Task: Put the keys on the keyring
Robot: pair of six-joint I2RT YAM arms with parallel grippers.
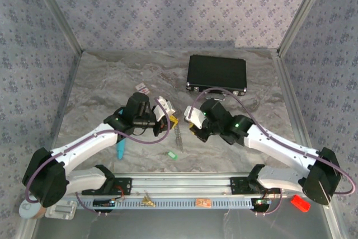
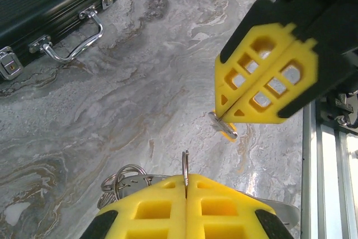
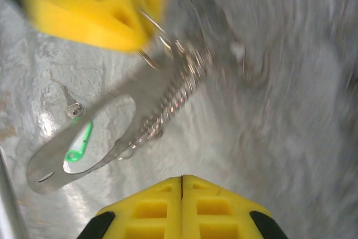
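The left gripper (image 2: 186, 182), its yellow waffle-moulded fingers pressed together, was clamped on the keyring (image 2: 185, 167), pinching one thin wire split ring edge-on between the pads, with more looped rings bunched just to the left of them. In the right wrist view the same keyring (image 3: 168, 96) hung below the left gripper (image 3: 131, 37) as a tight steel coil spring joined to a flat, polished metal loop with a rounded opening. The right gripper (image 2: 225, 117), near the left one and tip toward it, was likewise shut, nipping a tiny yellow-headed key (image 2: 222, 127) at the very point of its fingers; the key stood apart from the ring, not touching it. From its own camera the right gripper (image 3: 182, 183) showed its ribbed yellow pads meeting along one seam. The green-headed key (image 3: 78, 146) lay flat on the table, seen through the metal loop's opening; from above, it (image 1: 170, 154) rested nearer than both grippers, below the dangling keyring (image 1: 178, 135). The table (image 1: 100, 82) was a grey, marble-veined sheet. A teal pen (image 1: 121, 150) lay under the left arm, a small red-and-white card (image 1: 143, 88) further back, and a ribbed black case (image 1: 217, 74) with chrome latches and a wire handle at the back, just right of centre.
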